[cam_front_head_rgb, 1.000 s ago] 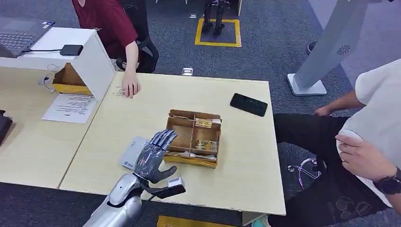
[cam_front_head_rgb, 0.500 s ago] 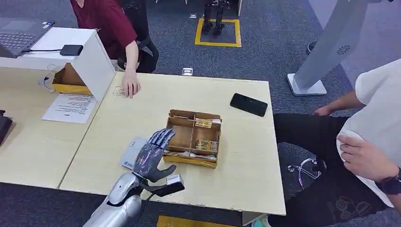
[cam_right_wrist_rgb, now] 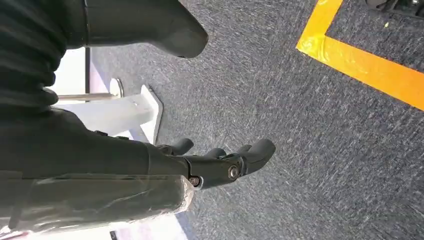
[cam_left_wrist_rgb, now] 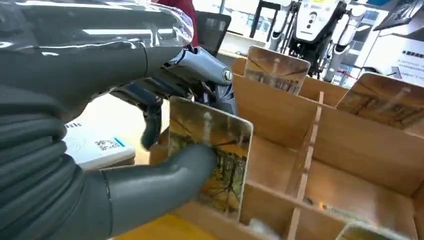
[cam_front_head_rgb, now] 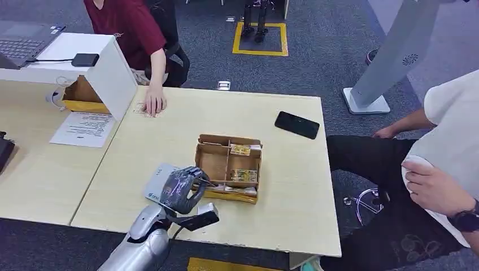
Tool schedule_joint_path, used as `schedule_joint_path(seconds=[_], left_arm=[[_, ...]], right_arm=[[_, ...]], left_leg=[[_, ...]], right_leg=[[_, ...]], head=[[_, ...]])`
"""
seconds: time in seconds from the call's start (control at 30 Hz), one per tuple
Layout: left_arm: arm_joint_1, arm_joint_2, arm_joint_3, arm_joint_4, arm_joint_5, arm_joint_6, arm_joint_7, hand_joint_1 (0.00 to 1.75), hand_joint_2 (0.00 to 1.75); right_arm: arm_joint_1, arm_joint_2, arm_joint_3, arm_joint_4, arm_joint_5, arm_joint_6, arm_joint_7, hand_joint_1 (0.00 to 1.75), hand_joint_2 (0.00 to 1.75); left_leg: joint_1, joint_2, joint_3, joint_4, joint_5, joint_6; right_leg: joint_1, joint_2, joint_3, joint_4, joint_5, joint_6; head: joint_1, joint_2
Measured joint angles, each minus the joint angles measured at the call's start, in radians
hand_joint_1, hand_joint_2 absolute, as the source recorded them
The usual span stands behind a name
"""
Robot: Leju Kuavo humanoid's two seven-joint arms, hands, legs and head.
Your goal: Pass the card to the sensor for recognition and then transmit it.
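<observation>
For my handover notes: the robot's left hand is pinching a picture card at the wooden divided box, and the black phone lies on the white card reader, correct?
Not quite. The head view shows the black phone lying on the bare pale wooden table, far from the white card reader. The left hand does pinch a picture card at the wooden divided box.

Office or robotics lab: pale counter (cam_front_head_rgb: 282, 186), laptop (cam_front_head_rgb: 22, 45), grey carpet (cam_front_head_rgb: 327, 62) with yellow floor tape (cam_front_head_rgb: 261, 53).

Glossy card (cam_left_wrist_rgb: 215, 150), brown cardboard box (cam_front_head_rgb: 229, 166), pale wood-look table (cam_front_head_rgb: 282, 203)
</observation>
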Motion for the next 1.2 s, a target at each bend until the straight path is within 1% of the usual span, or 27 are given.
schedule_joint_path(seconds=[0.77, 1.2], left_arm=[[-0.001, 0.000, 0.003, 0.000, 0.000, -0.004, -0.005, 1.75, 1.75], [-0.003, 0.000, 0.003, 0.000, 0.005, -0.020, -0.008, 1.75, 1.75]], right_arm=[[0.000, -0.004, 0.000, 0.000, 0.000, 0.000, 0.000, 0.00, 1.75], [0.000, -0.004, 0.002, 0.000, -0.003, 0.001, 0.000, 0.00, 1.75]], left_leg=[[0.000, 0.000, 0.000, 0.000, 0.000, 0.000], [0.000, 0.000, 0.000, 0.000, 0.000, 0.000]], right_leg=[[0.000, 0.000, 0.000, 0.000, 0.000, 0.000], [0.000, 0.000, 0.000, 0.000, 0.000, 0.000]], head=[[0.000, 0.000], [0.000, 0.000]])
